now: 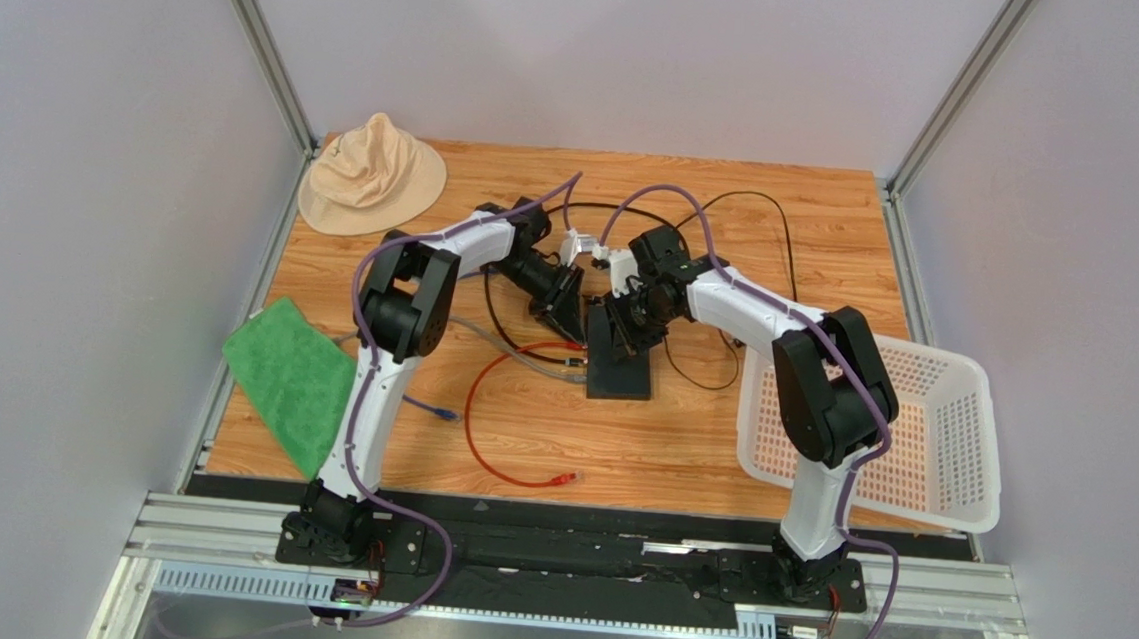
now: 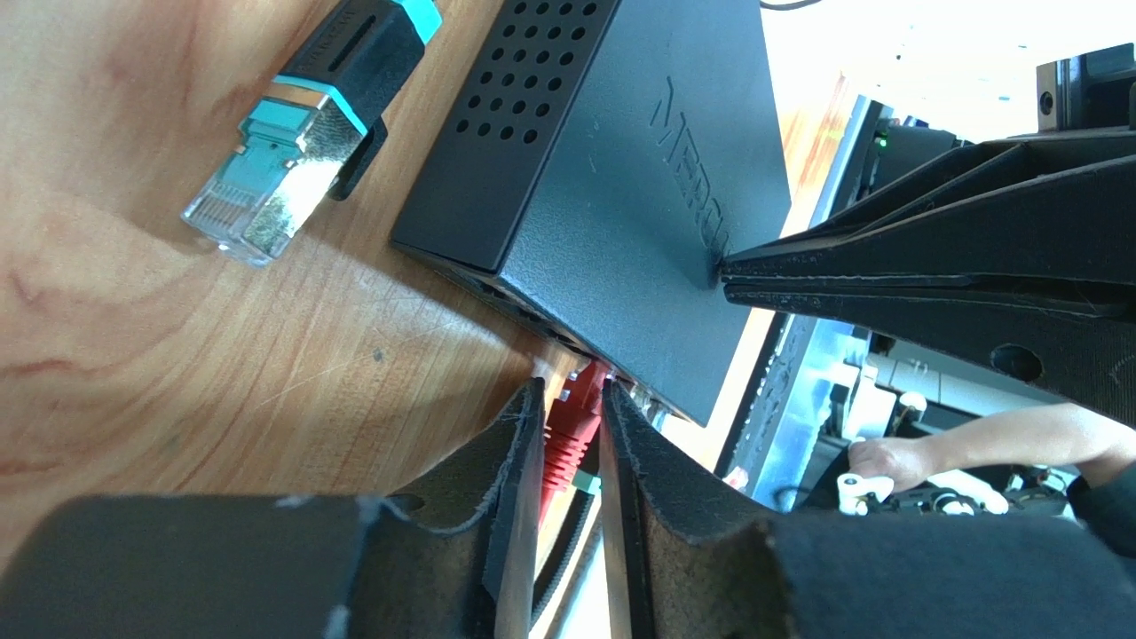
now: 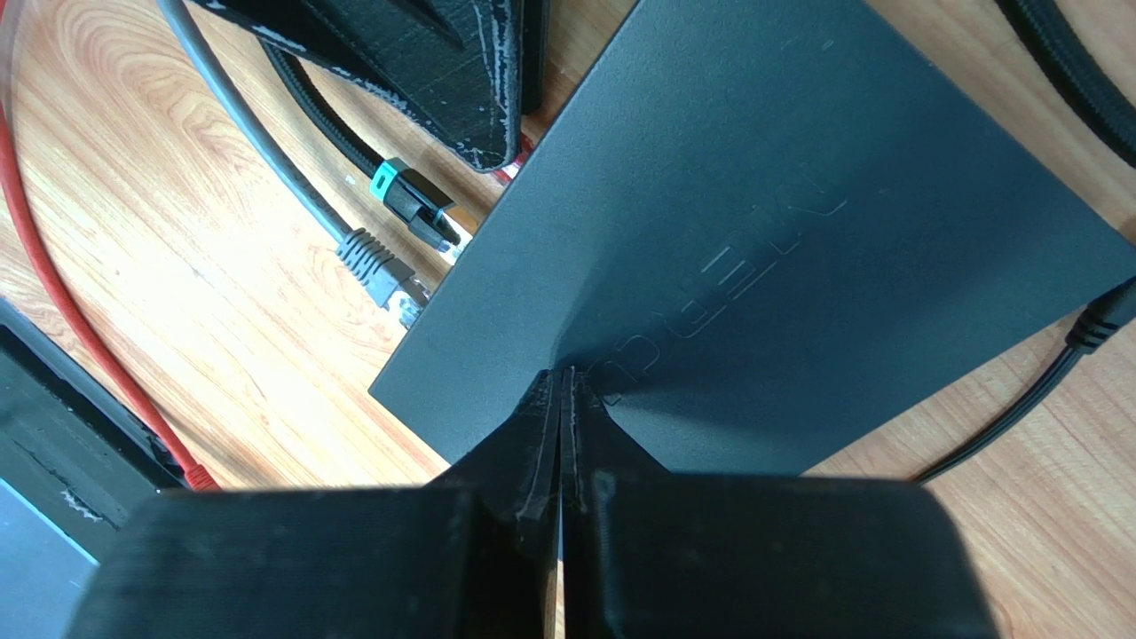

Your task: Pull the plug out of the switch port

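Squarely, red plug (image 2: 574, 426) between left fingers (image 2: 515, 482), right fingers (image 3: 539, 429) closed on switch (image 3: 800, 200).

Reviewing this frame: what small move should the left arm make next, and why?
Probably draw the left gripper straight back from the matte-black flat switch box: it clamps the red cable plug, which looks seated at the port edge, while the shut right gripper presses the box top.

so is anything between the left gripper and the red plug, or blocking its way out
Nothing visible. The left gripper has a finger on each side of the red plug at the switch. The loose teal plug lies off to the side, clear of the way out.
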Motion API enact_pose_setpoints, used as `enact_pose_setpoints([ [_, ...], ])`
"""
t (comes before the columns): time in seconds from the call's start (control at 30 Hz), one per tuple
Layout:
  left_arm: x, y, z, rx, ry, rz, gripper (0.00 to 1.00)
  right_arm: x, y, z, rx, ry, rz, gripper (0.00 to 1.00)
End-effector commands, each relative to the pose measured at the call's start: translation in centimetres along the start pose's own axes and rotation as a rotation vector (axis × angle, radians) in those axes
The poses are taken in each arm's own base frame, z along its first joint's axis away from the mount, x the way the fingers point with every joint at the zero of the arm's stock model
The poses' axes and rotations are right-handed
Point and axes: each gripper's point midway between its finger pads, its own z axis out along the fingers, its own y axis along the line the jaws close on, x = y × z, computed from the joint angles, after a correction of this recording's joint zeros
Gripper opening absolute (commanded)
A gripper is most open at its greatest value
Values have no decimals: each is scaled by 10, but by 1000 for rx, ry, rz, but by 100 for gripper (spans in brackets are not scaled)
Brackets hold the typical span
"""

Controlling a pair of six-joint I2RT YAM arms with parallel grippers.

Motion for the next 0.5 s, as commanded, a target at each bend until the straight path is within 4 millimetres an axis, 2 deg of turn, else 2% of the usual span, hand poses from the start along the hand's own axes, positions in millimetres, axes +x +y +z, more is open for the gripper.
enact_pose_setpoints([
  [0.0,5,-9,5,49,14,5,26,3,-8,13,28,21,-2,0],
  [0.33,3,-10,6,56,7,-40,4,2,-6,14,36,20,-14,1],
  [0.4,2,-13,7,79,5,-46,6,3,-6,14,36,22,-13,1],
  [0.47,2,-17,7,96,3,-54,20,2,-6,14,39,19,-16,1],
])
